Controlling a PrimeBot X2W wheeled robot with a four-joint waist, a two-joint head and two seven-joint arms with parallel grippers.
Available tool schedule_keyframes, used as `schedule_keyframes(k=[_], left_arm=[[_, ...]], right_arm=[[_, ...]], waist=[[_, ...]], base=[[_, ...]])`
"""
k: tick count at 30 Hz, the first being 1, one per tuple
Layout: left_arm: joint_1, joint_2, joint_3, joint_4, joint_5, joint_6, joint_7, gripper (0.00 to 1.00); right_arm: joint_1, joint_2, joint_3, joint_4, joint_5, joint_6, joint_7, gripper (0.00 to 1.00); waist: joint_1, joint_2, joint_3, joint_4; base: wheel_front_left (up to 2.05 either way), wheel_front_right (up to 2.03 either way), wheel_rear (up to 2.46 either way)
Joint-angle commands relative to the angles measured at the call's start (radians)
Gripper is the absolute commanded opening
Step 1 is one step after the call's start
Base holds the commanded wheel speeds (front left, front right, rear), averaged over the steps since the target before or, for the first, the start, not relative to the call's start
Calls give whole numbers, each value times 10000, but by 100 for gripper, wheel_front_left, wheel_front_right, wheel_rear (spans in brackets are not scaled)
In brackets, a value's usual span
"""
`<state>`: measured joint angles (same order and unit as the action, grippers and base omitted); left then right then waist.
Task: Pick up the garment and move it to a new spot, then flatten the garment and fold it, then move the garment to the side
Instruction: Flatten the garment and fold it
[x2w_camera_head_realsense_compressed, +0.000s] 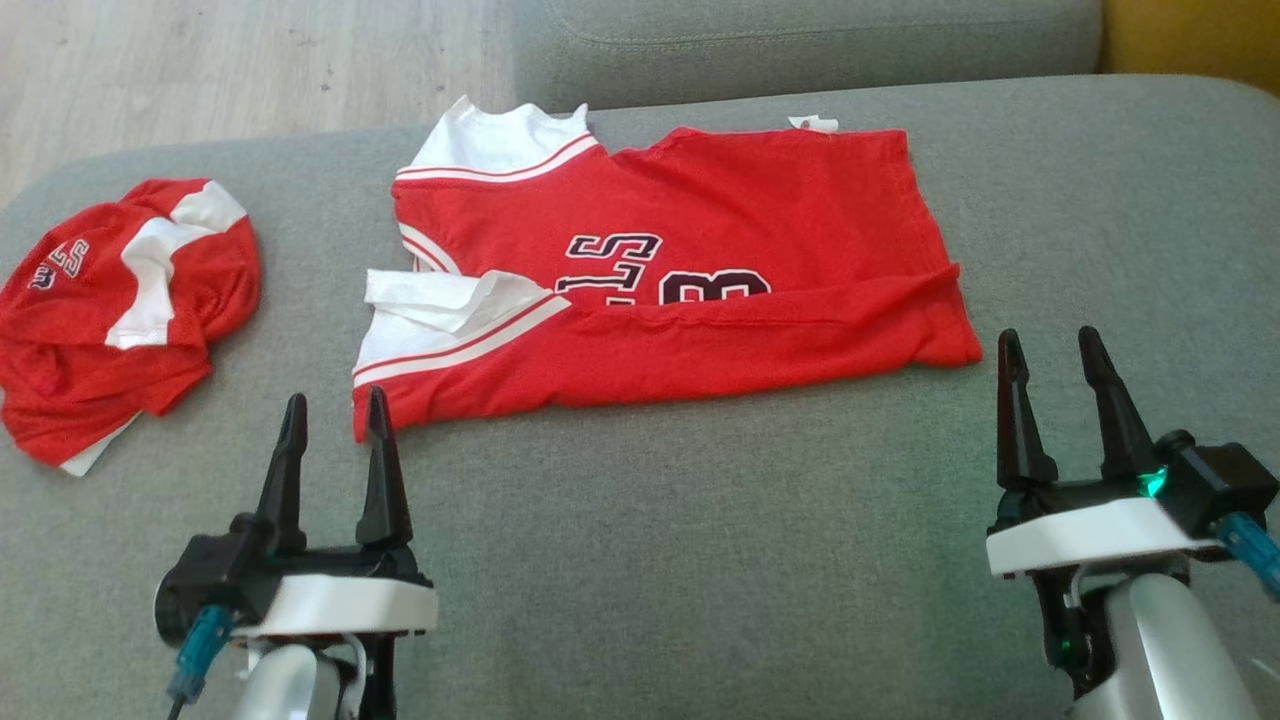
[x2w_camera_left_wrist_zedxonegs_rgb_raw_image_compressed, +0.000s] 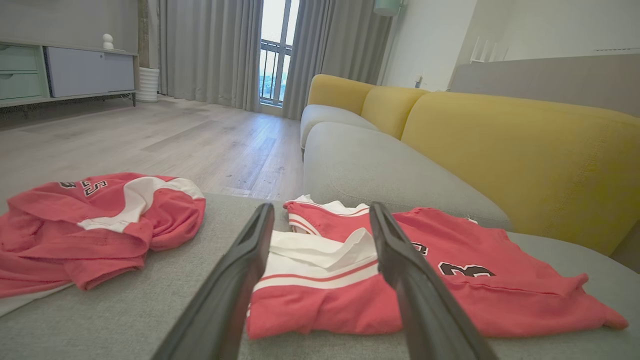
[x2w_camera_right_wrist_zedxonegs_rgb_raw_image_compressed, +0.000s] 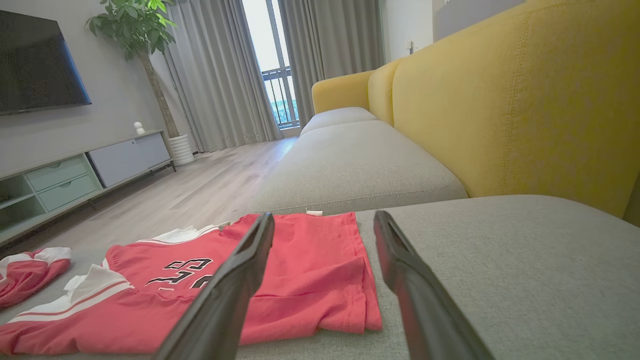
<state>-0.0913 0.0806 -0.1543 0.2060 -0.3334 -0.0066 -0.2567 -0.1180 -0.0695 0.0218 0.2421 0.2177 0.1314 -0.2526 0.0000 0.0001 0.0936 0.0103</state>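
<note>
A grey sofa seat with yellow backrests runs toward a tall window letting daylight in between grey floor-length curtains, while pale wood floor stretches to a low cabinet under a wall-mounted television, beside a potted tree.

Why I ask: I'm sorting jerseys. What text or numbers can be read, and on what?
"S" and "3", partly hidden by the fold: flat jersey.
"S", the rest lost in creases: bunched jersey.
White tag: too small to read.
</note>
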Motion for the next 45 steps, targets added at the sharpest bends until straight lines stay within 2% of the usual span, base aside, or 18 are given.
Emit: schedule_keyframes(k=[1,4,7,10,17,22,23,25,29,34,35,36,40,45], left_arm=[[-275,-6,497,-204,142,-110,-50,100],[-447,-77,552,291,378,-316,-50,100],[-686,-101,555,745,500,-327,-50,100],[-1159,-105,474,1693,647,-199,-19,100],[-2425,49,410,3481,726,-1,768,100],[-3066,354,642,4427,791,476,966,100],[-3265,479,710,4782,853,719,1046,100],[-3429,585,691,5070,925,826,1098,100],[-3674,638,595,5566,889,715,1344,100],[-3912,614,384,6262,751,323,2106,100],[-3958,602,355,6344,708,229,2213,78],[-3999,591,313,6397,680,125,2270,2],[-4070,457,263,6271,493,-231,1872,0],[-4114,383,132,5583,557,-411,598,0]], right_arm=[[-295,83,170,-404,-82,-7,-90,100],[-384,126,121,-481,-99,-7,-91,100],[-458,143,128,-507,-114,-7,-91,100],[-552,161,156,-429,42,-7,-91,100],[-798,179,119,-449,260,-7,-91,100],[-931,187,191,-579,225,-7,-91,100],[-964,188,220,-612,236,-7,-91,100],[-1003,190,274,-637,279,-7,-91,100],[-1067,191,333,-702,364,-7,-91,100],[-1115,191,478,-802,435,-7,-91,100],[-1129,191,486,-784,447,-7,-91,100],[-1148,192,488,-735,454,-7,-91,100],[-1290,192,440,-349,359,-7,-91,100],[-1680,192,-19,1196,99,-7,326,100]], waist=[[0,-1,32,-37],[0,-1,132,-94],[0,-1,238,-137],[0,-1,449,-208],[0,-1,1015,-360],[0,-1,1286,-528],[0,-1,1370,-585],[0,-1,1444,-640],[0,-1,1584,-700],[0,-1,1675,-734],[0,-1,1679,-731],[0,-1,1675,-724],[0,-1,1562,-618],[0,-1,1414,-366]], base=[[0,0,0],[0,0,0],[0,0,0],[0,0,0],[0,0,0],[0,0,0],[0,0,0],[0,0,0],[0,0,0],[0,0,0],[0,0,0],[0,0,0],[0,0,0],[0,0,0]])
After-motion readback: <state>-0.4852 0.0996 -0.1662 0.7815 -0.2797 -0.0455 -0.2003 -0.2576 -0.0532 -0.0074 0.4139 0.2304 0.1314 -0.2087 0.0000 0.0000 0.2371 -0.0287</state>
